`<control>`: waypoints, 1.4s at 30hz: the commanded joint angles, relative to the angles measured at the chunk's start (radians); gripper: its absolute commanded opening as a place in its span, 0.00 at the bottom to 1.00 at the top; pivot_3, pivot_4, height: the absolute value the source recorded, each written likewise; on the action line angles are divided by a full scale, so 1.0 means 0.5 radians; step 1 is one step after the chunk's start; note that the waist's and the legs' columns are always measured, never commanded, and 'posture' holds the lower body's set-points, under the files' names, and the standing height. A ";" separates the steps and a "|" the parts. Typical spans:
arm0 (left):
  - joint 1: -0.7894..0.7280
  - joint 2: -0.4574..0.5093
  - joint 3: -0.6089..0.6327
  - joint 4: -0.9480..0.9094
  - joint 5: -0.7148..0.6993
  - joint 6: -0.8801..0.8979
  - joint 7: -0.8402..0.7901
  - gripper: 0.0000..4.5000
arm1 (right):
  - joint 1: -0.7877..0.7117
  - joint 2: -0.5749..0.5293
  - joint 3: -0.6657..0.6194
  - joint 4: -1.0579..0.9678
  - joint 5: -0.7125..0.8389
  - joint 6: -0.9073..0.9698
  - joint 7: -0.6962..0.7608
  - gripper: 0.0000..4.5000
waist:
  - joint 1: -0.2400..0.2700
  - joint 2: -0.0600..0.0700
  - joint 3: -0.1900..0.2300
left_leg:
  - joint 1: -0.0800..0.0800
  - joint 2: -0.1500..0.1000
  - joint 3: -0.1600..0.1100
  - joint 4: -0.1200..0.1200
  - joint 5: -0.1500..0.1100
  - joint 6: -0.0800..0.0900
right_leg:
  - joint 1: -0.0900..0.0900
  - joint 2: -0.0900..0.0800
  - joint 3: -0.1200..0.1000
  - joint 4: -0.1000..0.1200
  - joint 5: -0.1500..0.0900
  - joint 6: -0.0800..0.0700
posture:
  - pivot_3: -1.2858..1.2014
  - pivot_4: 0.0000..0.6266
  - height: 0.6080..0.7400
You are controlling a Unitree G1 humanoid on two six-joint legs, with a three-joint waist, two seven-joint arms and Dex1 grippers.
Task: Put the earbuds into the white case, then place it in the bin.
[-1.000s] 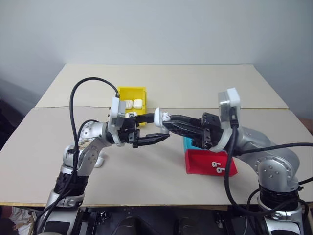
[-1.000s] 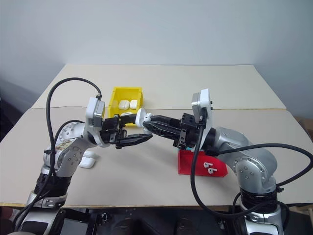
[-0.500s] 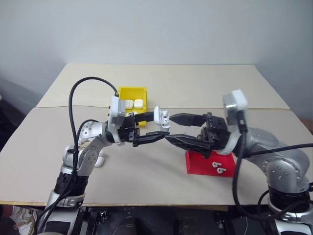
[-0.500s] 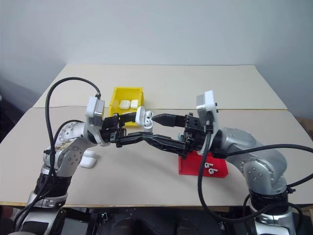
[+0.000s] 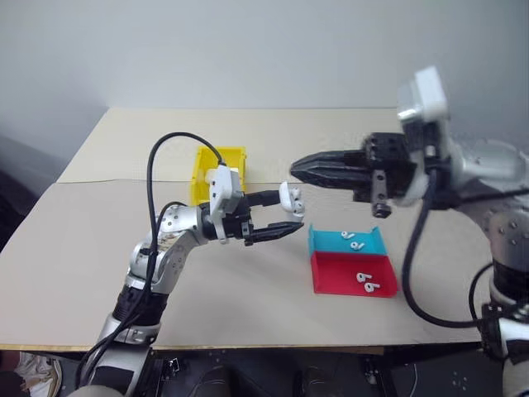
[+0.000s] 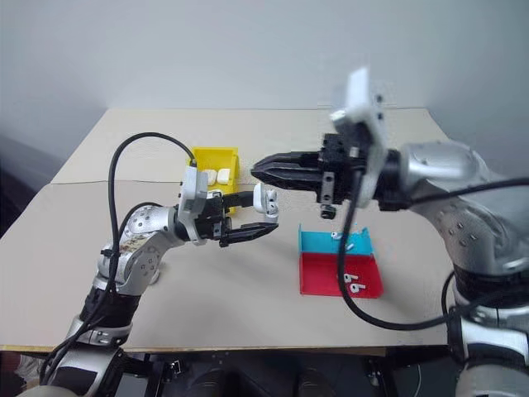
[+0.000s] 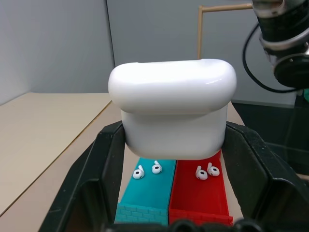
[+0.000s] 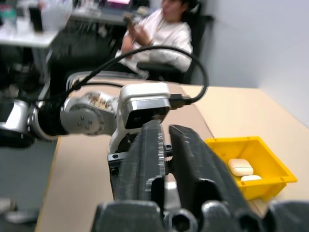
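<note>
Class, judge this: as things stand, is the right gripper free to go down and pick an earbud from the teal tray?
Probably yes: the right gripper is shut and empty, raised above the table, and the earbuds lie uncovered in the teal tray.

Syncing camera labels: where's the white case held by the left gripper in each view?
Left eye view: white case mid-frame, between the left gripper's fingers, above the table.
Right eye view: same case, left of centre.
Left wrist view: case large, central, lid shut.
Right wrist view: hidden behind the right gripper; cannot place it.
Shared landmark: yellow bin, also.
</note>
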 commanded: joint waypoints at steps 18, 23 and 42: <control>0.066 -0.037 0.146 -0.157 0.093 -0.049 0.302 0.61 | -0.165 -0.182 0.276 0.185 -0.734 -0.025 0.425 0.01 | 0.011 0.000 0.000 | -0.008 0.000 -0.001 0.009 -0.002 0.003 | -0.003 -0.002 -0.004 0.001 0.000 0.001 | 0.52 0.24 1.00; 0.036 -0.069 0.314 -0.163 0.341 0.096 0.931 0.61 | 0.145 0.034 -0.329 0.121 -0.463 0.073 0.095 0.01 | 0.015 -0.001 0.000 | -0.008 0.000 -0.003 0.010 -0.002 0.004 | -0.001 -0.002 -0.004 0.001 0.000 0.000 | 0.52 0.24 1.00; -0.602 -0.325 0.330 1.164 0.921 -0.116 1.876 0.61 | 0.498 0.115 -0.269 -0.227 -0.495 0.261 -0.419 0.01 | 0.020 -0.002 -0.001 | -0.013 -0.004 -0.005 0.012 -0.003 0.005 | -0.001 -0.006 -0.010 -0.002 0.002 0.004 | 0.52 0.24 1.00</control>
